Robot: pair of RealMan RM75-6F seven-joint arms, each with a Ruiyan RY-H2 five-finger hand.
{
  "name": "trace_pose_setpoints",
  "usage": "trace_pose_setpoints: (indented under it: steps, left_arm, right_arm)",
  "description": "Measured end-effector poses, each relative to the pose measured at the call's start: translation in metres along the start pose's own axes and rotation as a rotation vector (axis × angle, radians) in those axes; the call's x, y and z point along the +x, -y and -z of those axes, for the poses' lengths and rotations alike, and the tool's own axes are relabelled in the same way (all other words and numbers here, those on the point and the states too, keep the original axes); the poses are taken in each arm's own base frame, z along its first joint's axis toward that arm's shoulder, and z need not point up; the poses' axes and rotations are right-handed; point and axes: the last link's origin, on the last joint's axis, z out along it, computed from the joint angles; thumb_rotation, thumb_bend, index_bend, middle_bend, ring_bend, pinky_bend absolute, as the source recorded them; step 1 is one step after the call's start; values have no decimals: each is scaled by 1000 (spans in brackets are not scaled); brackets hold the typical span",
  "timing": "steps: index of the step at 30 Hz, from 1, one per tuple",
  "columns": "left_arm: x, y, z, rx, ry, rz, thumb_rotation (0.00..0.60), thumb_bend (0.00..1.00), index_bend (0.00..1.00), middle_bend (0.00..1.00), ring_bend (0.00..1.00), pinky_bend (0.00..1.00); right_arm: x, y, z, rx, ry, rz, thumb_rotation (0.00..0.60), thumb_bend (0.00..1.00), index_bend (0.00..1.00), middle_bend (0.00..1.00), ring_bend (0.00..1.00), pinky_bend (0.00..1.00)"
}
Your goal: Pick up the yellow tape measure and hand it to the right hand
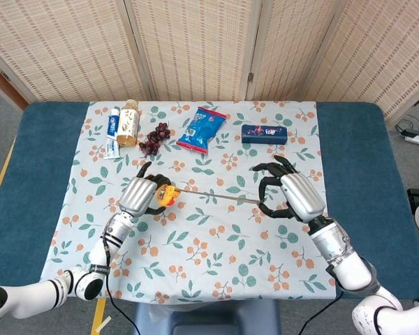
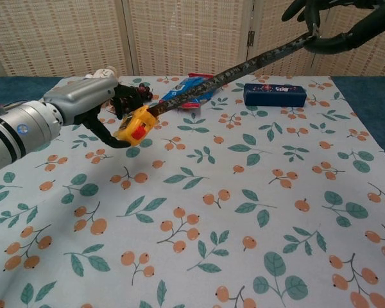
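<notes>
Yellow tape measure (image 1: 165, 196) sat gripped in left hand (image 1: 138, 196); right hand (image 1: 291, 197) pinched its blade (image 1: 216, 196), drawn taut between them, case not handed over.

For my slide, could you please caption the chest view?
Left hand holds the yellow tape measure while right hand pinches its extended blade.

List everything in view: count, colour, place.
tape measure: 1, yellow, in left robot hand, blade pulled out to right robot hand
bottle: 1, beige, cloth's far left
toothpaste: 1, blue-white, left of bottle
grapes: 1 bunch, dark purple, right of bottle
snack bag: 1, blue-red, far centre
box: 1, dark blue, far right
tablecloth: 1, pale floral, on blue table
left robot hand: grips tape measure case
right robot hand: pinches blade end
</notes>
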Motion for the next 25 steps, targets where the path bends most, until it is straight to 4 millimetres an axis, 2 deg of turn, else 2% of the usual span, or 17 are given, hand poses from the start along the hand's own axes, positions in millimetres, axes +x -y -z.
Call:
trace_pose_setpoints:
  steps: [9, 19, 25]
  left_arm:
    - [-6, 14, 0, 25, 10, -14, 600, 564, 597, 553, 436, 41]
    - [-7, 15, -1, 31, 18, -27, 600, 565, 597, 552, 437, 41]
    - [-7, 13, -2, 30, 19, -30, 600, 564, 598, 553, 437, 41]
  right_arm:
    - [32, 3, 25, 13, -45, -41, 600, 657, 701, 259, 189, 20]
    - [63, 7, 52, 33, -83, -86, 600, 657, 701, 259, 186, 20]
    - [73, 7, 64, 44, -94, -122, 600, 659, 701, 259, 186, 20]
